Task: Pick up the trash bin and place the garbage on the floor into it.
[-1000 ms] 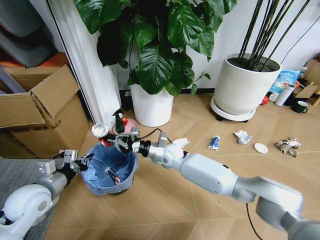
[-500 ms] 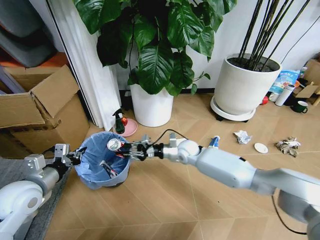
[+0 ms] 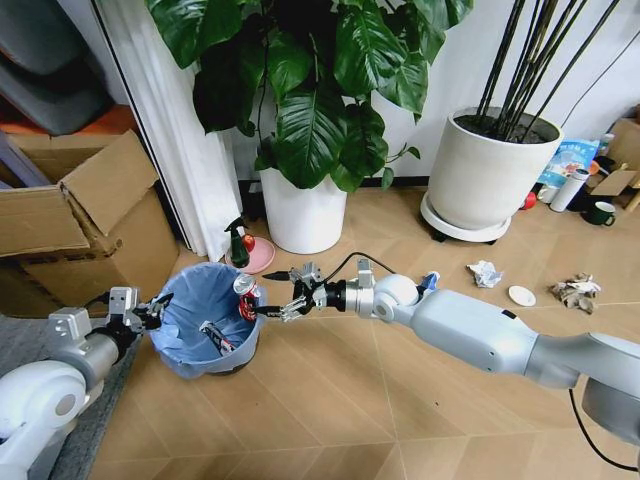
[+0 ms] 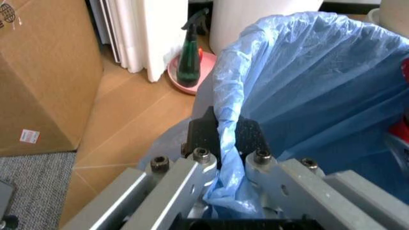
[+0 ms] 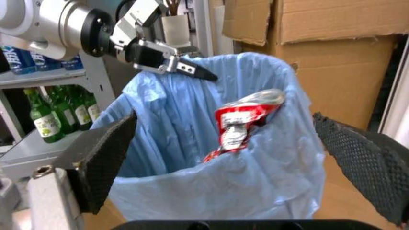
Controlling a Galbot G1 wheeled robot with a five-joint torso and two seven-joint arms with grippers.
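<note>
Head view: left claw (image 3: 150,313) pinches the trash bin (image 3: 205,320) rim at nine o'clock; right claw (image 3: 283,300) gapes wide at three o'clock beside the red can (image 3: 246,294).

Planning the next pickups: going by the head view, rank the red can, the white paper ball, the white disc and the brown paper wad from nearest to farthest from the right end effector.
Right end effector:
1. Red can, beside it at the bin's rim.
2. White paper ball, robot's right.
3. White disc, farther right.
4. Brown paper wad, farthest right.
</note>
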